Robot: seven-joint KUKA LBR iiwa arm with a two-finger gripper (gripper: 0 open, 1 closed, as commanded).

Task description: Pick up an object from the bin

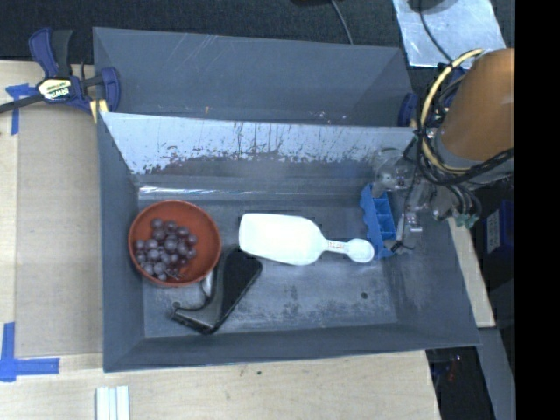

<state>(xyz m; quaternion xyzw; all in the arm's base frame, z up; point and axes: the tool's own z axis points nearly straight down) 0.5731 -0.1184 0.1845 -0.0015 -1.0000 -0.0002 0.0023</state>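
Now the gripper [404, 227] is low in the bin [262, 86], close to its right wall. That side is where the arm [477, 103] comes in, so it is likely the easy side to reach. I cannot tell how far open the gripper is, and I cannot see anything held in it.

Just beside the gripper, on its left, lies a blue plastic piece [378, 217] with little ribs. It sits along the foot of the right wall, maybe because the wall slopes and things slide down to there. It is the thing nearest the gripper, so I think it is the one to be picked. They look as if they touch, but I am not sure.

A white scoop [282, 239] lies flat in the middle of the bin floor. Its round handle end points at the blue piece and is near it. By the left wall stands a brown bowl [206, 234] with dark berries [168, 243] inside, which keeps them from rolling away. A black bent thing [229, 287] lies by the front edge, touching the bowl.
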